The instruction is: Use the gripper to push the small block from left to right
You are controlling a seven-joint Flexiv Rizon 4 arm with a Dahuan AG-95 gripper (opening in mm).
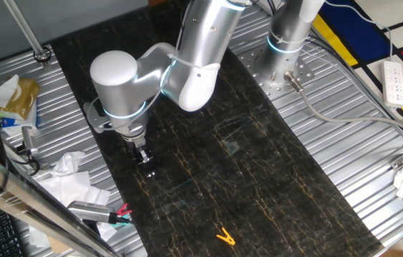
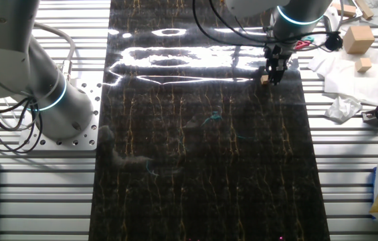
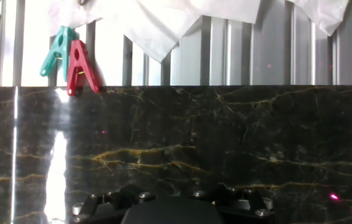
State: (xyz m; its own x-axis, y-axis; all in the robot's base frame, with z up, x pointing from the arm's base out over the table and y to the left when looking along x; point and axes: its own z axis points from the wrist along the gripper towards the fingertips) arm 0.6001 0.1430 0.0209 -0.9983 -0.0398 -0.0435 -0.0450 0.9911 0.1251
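The gripper (image 1: 148,168) stands low over the dark marble-patterned mat (image 1: 258,164) on the counter (image 1: 372,143), near the mat's edge, its arm (image 1: 187,64) bent above it with a cyan ring glowing at the wrist. In the other fixed view the gripper (image 2: 275,72) points straight down, and the block (image 2: 265,79) sits on the mat just beside its tip, apparently touching one side of it. In the first fixed view the block is hidden behind the gripper. How far apart the fingers stand cannot be told from any view; they appear close together, and nothing is seen held between them.

In the hand view only the dark underside of the hand shows at the bottom edge, facing across the mat toward the ribbed metal counter, where a green clip (image 3: 56,51) and a red clip (image 3: 80,67) lie side by side at the mat's border, below crumpled white paper (image 3: 182,22).

A yellow clip (image 1: 225,237) lies on the mat well apart from the gripper. A second arm's bolted base (image 1: 287,68) stands beside the mat. Two larger wooden blocks (image 2: 357,39) rest on the counter beyond the mat's edge, near the paper.
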